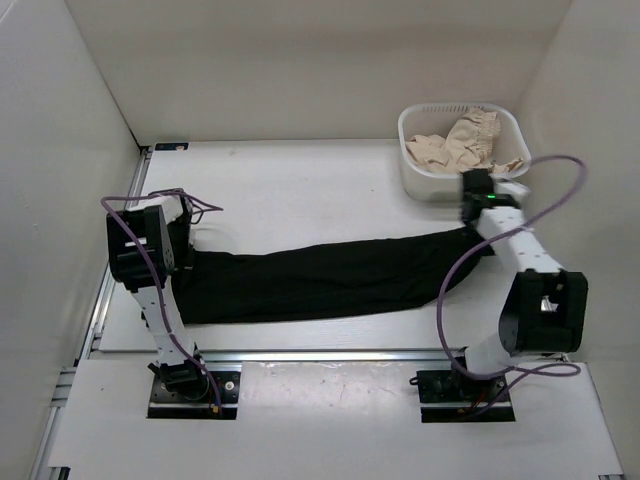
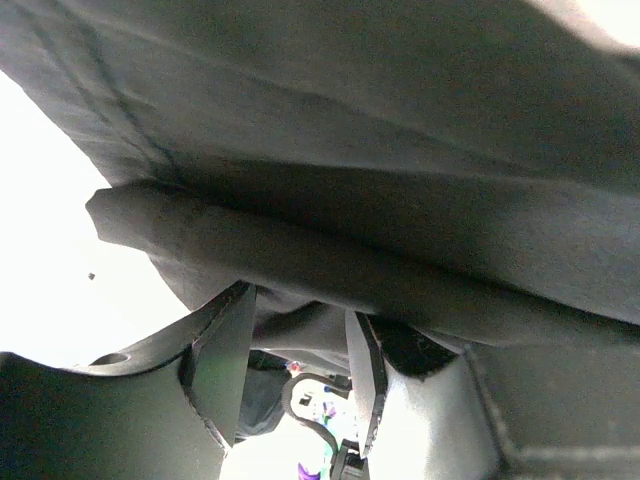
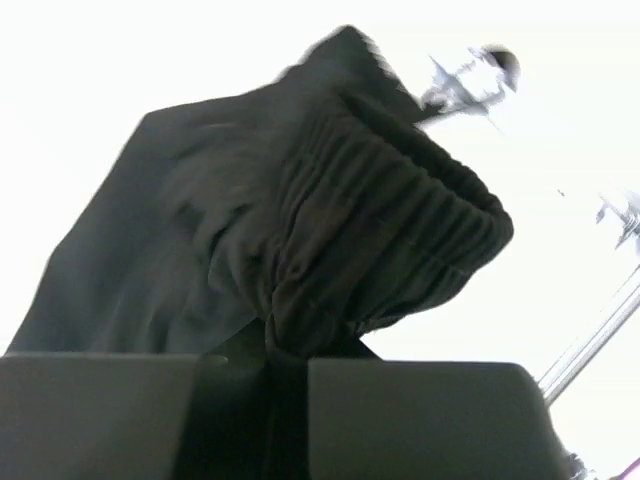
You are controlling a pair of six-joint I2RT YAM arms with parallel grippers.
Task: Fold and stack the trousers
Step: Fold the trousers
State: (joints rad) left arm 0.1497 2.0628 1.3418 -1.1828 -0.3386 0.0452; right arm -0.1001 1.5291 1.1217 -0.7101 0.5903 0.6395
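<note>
The black trousers (image 1: 320, 280) lie stretched across the table from left to right. My left gripper (image 1: 190, 225) is at their left end. In the left wrist view the jaws (image 2: 300, 320) stand a little apart with a fold of black cloth (image 2: 400, 150) loose at their tips. My right gripper (image 1: 472, 205) holds the right end. In the right wrist view it (image 3: 285, 355) is shut on the bunched cloth just below the ribbed elastic leg cuff.
A white basket (image 1: 415, 170) with a beige ruffled garment (image 1: 460, 140) stands at the back right, just behind my right gripper. White walls enclose the table on three sides. A metal rail (image 1: 320, 355) runs along the near edge.
</note>
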